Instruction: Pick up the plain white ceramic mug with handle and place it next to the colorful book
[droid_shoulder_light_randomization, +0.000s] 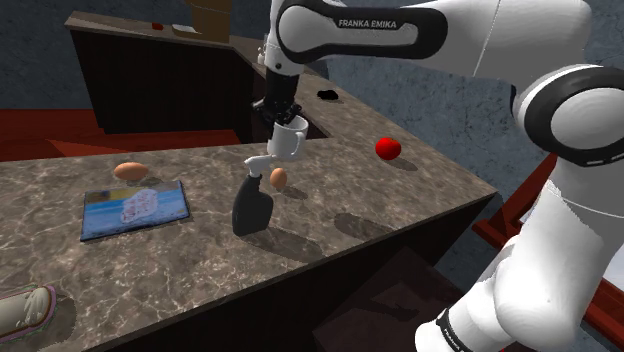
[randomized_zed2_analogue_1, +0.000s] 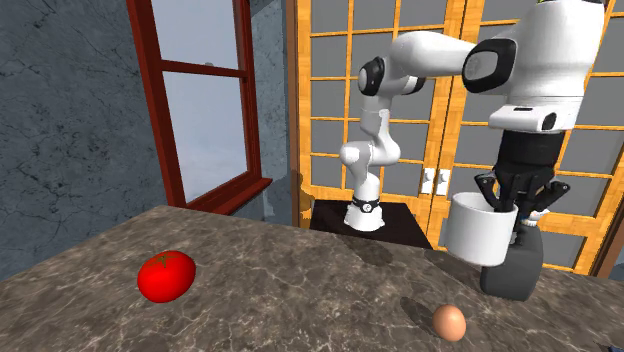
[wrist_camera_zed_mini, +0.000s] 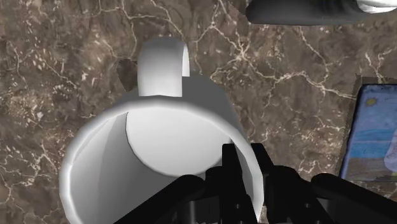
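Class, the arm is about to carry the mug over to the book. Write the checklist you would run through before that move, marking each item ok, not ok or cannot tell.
1. Grip: the gripper is shut on the white mug at its rim, one finger inside, one outside: ok.
2. Mug held off the counter: ok.
3. Book lies flat on the counter, in view: ok.
4. Bare counter beside the book on the side towards the mug: ok.
5. Straight path clears the dark grey object standing near the route: cannot tell; carrying high seems safer.
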